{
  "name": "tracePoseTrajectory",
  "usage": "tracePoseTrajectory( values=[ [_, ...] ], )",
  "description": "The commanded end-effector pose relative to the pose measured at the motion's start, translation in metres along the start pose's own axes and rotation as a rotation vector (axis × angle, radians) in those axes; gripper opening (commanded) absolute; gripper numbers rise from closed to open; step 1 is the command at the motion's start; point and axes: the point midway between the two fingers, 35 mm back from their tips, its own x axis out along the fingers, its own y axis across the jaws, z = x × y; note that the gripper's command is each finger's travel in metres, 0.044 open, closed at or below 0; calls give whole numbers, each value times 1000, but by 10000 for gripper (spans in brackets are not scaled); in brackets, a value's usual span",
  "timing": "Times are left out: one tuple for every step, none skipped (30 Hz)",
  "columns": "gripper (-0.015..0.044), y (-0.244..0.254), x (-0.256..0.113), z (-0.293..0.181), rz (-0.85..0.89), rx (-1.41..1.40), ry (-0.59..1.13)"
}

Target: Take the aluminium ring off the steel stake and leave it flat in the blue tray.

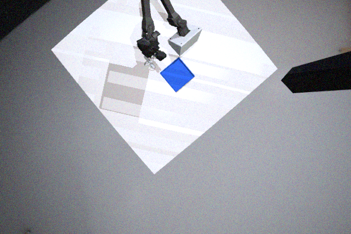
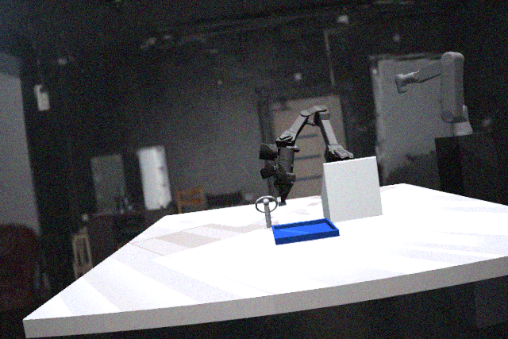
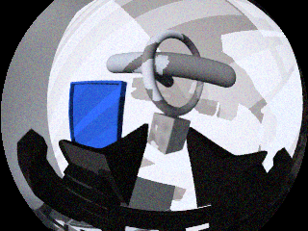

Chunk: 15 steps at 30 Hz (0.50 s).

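The claw (image 1: 148,57) (image 2: 282,204) (image 3: 167,129) is clenched on the tab (image 3: 168,132), a small squared block at the near edge of the ring (image 1: 153,69) (image 2: 256,205) (image 3: 148,72). The ring is still to come off: it stands tilted up at the top of the stake (image 2: 268,219) (image 3: 166,81), well above the bench (image 1: 170,129) (image 2: 246,278) (image 3: 87,58). The cross-bar (image 3: 212,69) runs through its opening, one side of the ring passing in front of the bar and the other behind, with a bar end sticking out on either side. Whether ring and bar touch, I cannot tell. From the top, the two are too small to separate clearly. The tray (image 1: 177,74) (image 2: 305,230) (image 3: 96,113) lies flat on the bench near the stake, with no ring in it. The arm (image 1: 145,7) (image 2: 327,130) arches over from its box (image 1: 190,40) (image 2: 352,191), with the claw pointing down beside the stake's head.
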Motion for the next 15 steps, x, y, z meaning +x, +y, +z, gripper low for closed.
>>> tracePoseTrajectory(
  values=[
    [0,-4,-1,0,25,3,-14],
    [0,-6,-1,0,31,4,-16],
    [0,-7,-1,0,38,6,-17],
    [0,-8,-1,0,47,8,-18],
    [0,-10,0,-1,55,10,-19],
    [0,-11,0,-1,62,12,-20],
    [0,-12,0,-1,67,13,-21],
    [0,-13,0,-1,71,14,-21],
    [0,-14,0,-1,78,16,-22],
    [0,-14,-1,-1,80,16,-22],
    [0,-15,-2,-1,81,17,-22],
    [0,-16,-3,-1,82,17,-22],
    [0,-17,-3,0,83,17,-22],
    [0,-17,-4,0,84,17,-22],
    [0,-18,-4,0,84,17,-22]
  ],
)
